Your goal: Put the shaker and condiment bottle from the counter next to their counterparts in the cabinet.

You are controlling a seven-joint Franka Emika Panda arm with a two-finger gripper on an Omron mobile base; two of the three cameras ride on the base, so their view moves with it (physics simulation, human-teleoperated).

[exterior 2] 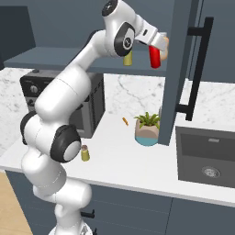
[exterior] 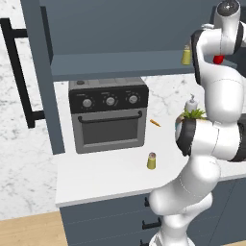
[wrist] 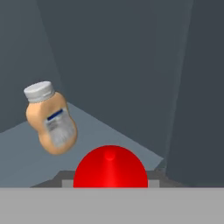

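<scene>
Pincer (exterior 2: 157, 49) gripping slim all-red condiment bottle (exterior 2: 155, 58), pointed nozzle

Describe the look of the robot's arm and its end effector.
The arm is glossy white, built of rounded, bulbous segments joined by dark grey-black rings and round joint caps. The end effector is a compact white block at the wrist. No cables or markings are visible.

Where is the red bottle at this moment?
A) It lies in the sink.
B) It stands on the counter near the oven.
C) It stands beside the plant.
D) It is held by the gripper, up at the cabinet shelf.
D: the gripper is shut on the red bottle at the cabinet shelf, and the hand view shows the tan bottle just ahead of it.
</scene>
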